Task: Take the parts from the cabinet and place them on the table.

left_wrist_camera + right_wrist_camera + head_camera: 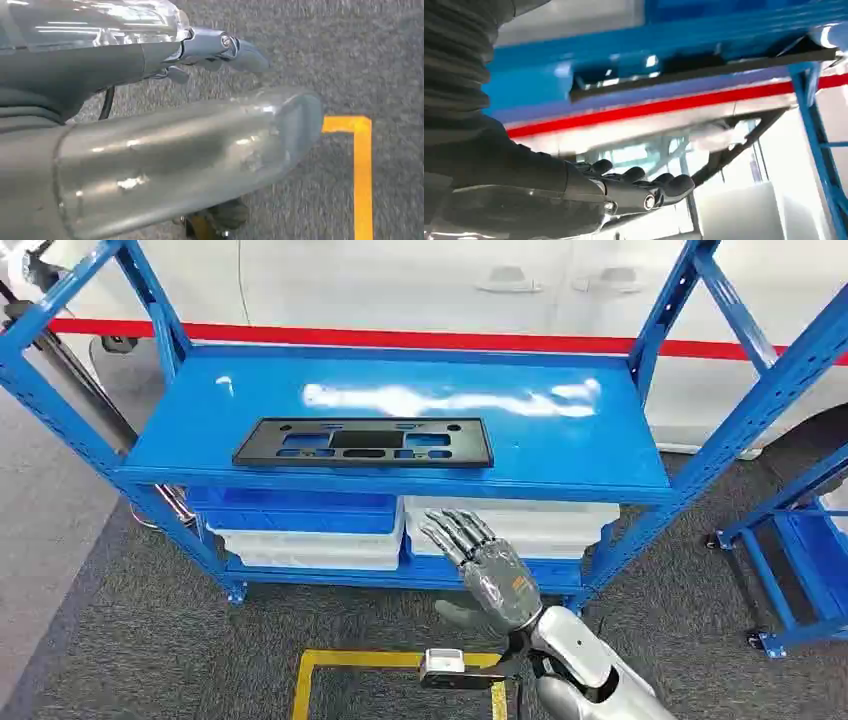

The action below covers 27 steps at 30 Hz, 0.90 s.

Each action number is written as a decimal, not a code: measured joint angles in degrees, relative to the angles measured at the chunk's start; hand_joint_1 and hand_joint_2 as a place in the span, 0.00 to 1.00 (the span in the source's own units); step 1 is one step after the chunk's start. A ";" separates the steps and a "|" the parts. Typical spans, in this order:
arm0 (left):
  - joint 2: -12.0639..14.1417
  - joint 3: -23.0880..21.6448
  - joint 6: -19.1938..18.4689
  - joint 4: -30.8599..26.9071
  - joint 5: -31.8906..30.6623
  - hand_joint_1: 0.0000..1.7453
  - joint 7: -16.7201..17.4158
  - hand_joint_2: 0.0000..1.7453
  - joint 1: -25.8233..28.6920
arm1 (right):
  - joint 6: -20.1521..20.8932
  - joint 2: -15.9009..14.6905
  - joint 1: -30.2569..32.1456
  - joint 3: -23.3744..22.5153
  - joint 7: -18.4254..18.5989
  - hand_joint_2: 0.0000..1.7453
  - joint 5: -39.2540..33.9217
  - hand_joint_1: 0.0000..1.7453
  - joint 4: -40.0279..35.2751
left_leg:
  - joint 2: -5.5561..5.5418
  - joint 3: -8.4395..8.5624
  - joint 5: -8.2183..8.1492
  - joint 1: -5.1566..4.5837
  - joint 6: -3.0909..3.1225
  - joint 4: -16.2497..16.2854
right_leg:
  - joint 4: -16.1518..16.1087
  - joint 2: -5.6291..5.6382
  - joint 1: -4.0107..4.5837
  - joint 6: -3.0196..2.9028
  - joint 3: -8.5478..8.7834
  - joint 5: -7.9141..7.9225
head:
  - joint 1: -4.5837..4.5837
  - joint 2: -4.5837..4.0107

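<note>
One blue steel cabinet (400,430) spans most of the head view, its open frame standing on grey carpet (120,640) in front of a white vehicle body (400,280) that carries a red stripe (400,338). Its upper shelf is a glossy blue panel with bright glare across the rear half. A second blue frame (800,560) on castors stands to the right, well apart from the cabinet. On the lower shelf, blue and white bins (310,530) are stacked side by side beneath the upper panel. The part, a flat black rectangular plate (365,442) with cut-outs, lies flat on the upper shelf, near the front edge and left of centre. Yellow floor tape (400,660) forms a rectangular outline on the carpet just ahead of the robot. The right hand (480,560) is raised in front of the lower shelf, below the front edge of the upper panel, with fingers extended and slightly spread, holding nothing and not touching the plate; the right wrist view shows its dark fingertips (674,184) free below the shelf. The left hand (225,50) points down over the carpet beside a yellow tape corner (357,150), with nothing in it; whether its fingers are apart or together cannot be told.
</note>
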 joint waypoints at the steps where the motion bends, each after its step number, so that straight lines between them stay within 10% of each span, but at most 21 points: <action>1: 0.04 0.00 -0.15 0.00 -0.33 0.00 0.00 0.00 -0.04 | -0.83 -0.26 -0.38 0.30 0.41 1.00 1.92 0.00 0.13 | 0.07 -0.17 -0.34 -0.36 -0.38 0.13 | -0.90 -0.04 -0.81 -0.25 0.52 0.39 | -0.02 0.00; 5: 0.11 0.00 -0.52 0.09 -0.92 0.00 0.00 0.00 -0.30 | -4.25 -0.92 -2.54 2.15 2.24 1.00 9.20 0.00 0.66 | 0.12 -6.52 -6.51 0.33 -1.53 13.31 | -1.32 -0.49 -0.76 -0.81 1.27 -0.21 | 0.00 0.00; 7: 0.18 0.00 -1.03 0.09 -1.14 0.00 0.00 0.00 -0.11 | -5.71 -1.03 -2.92 3.09 3.31 1.00 12.83 0.00 0.96 | 0.13 -9.26 -6.54 0.44 -1.77 17.59 | -1.22 -0.59 -0.80 -0.69 1.69 -0.59 | 0.00 0.00; 11: 0.35 0.00 -2.01 0.09 -1.71 0.00 -0.15 0.00 -0.12 | -9.08 -1.05 -4.01 4.88 5.36 1.00 20.21 0.00 1.64 | 0.16 -2.10 2.42 0.72 -1.50 1.61 | -1.14 -0.61 -1.01 0.20 3.35 -1.95 | 0.00 0.00; 16: 0.35 0.00 -3.11 0.09 -2.19 0.00 -0.35 0.00 -0.12 | -11.94 -1.07 -5.63 6.76 7.15 1.00 26.23 0.00 2.47 | -0.20 0.24 -0.23 0.61 0.74 -0.35 | -0.02 -0.32 -0.86 1.97 4.22 -2.49 | -0.02 0.00; 18: 0.37 -0.02 -3.67 0.09 -2.60 0.00 -0.46 0.00 -0.17 | -13.45 -1.05 -6.74 7.81 7.90 1.00 29.11 0.00 3.65 | -0.34 1.93 -0.89 0.60 1.53 -0.88 | 5.59 -0.28 -1.04 2.18 1.25 -2.51 | 0.02 0.00; 21: 0.59 0.00 -4.35 0.09 -2.93 0.00 -0.52 0.00 -0.43 | -14.93 -0.77 -6.64 8.68 8.13 1.00 31.99 0.00 5.38 | -0.85 4.00 -2.50 0.57 1.74 -1.20 | 16.11 -0.26 -1.04 2.26 -7.94 -6.22 | 0.00 0.00; 23: 0.63 0.00 -4.46 0.09 -3.04 0.00 -0.50 0.00 -0.24 | -15.04 -0.77 -6.27 9.14 7.81 1.00 32.73 0.00 6.30 | -1.35 5.95 -3.99 0.57 1.62 -1.27 | 15.68 -0.26 -1.01 1.98 -10.63 -8.17 | 0.02 0.00; 25: 0.63 0.00 -4.48 0.09 -3.32 0.00 -0.48 0.00 -0.09 | -15.02 -0.77 -6.28 9.29 7.63 1.00 32.86 0.00 6.99 | -1.67 8.68 -5.95 0.39 1.44 -1.32 | 8.85 -0.22 -0.52 1.02 -10.58 -3.78 | 0.02 0.00; 27: 0.31 -0.02 -4.52 0.46 -3.52 0.00 -0.52 0.00 -0.16 | -14.96 -0.77 -6.08 9.27 7.24 1.00 32.99 0.00 7.76 | -1.74 10.54 -7.78 0.21 1.11 -1.10 | 0.85 -0.12 0.51 -0.73 -10.71 8.79 | 0.00 0.00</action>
